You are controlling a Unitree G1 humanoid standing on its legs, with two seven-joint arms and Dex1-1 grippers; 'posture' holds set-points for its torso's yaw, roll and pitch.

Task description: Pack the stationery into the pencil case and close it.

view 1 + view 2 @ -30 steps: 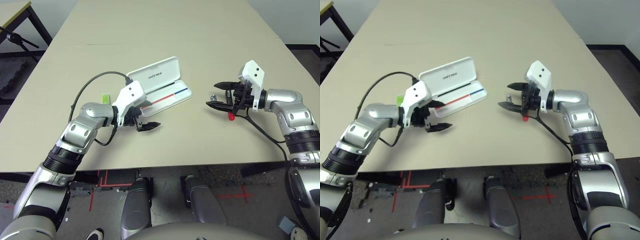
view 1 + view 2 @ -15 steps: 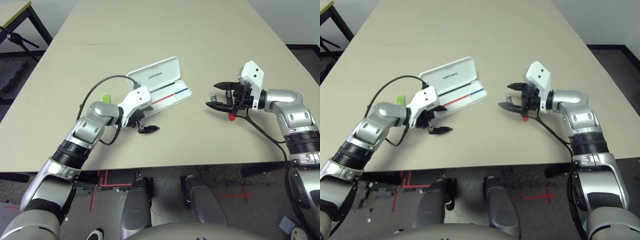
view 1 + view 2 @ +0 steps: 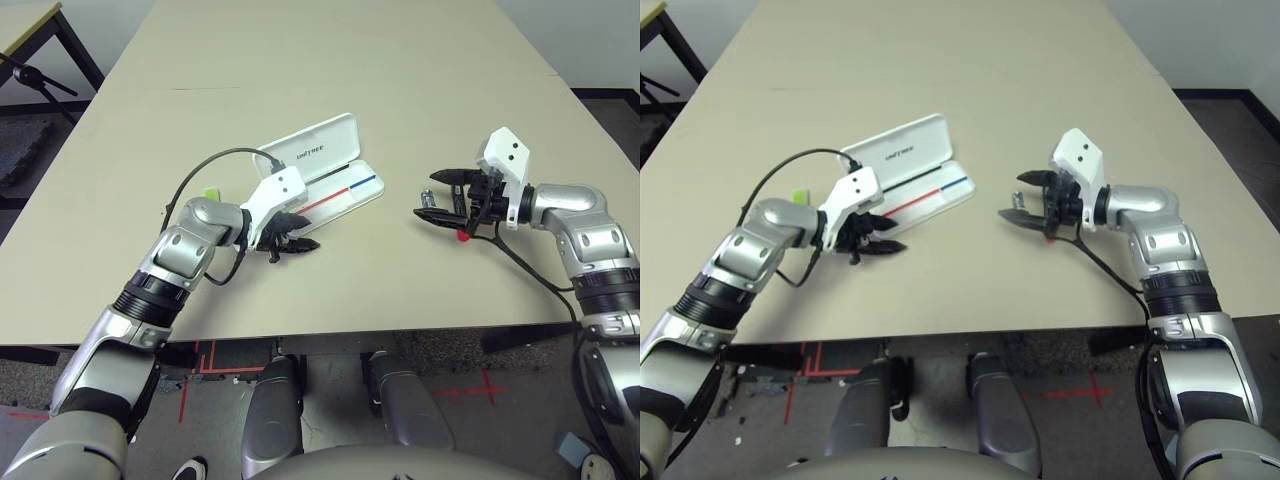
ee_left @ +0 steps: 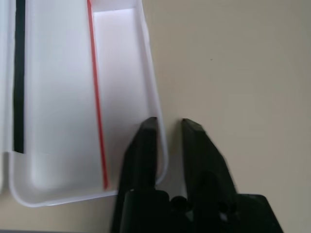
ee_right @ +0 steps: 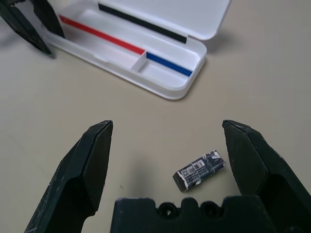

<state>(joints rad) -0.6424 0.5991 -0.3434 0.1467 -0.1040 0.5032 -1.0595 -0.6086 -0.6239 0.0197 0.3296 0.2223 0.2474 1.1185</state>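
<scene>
Two claws work the bench: left claw (image 4: 169, 127) is closing around the open pencil case's near-left wall; right claw (image 5: 167, 127) hangs spread above the small dark eraser-like piece (image 5: 199, 169). It looks light, stiff; grip its long sides.

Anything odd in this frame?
Nothing damaged or spilled. The pencil case lies open and holds no stationery; the left gripper is closing around its front wall, and the small dark piece sits between the right gripper's open fingers.

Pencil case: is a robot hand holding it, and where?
The left gripper's jaws straddle the pencil case's front rim, almost shut; a firm pinch cannot be told. The right gripper holds nothing.
</scene>
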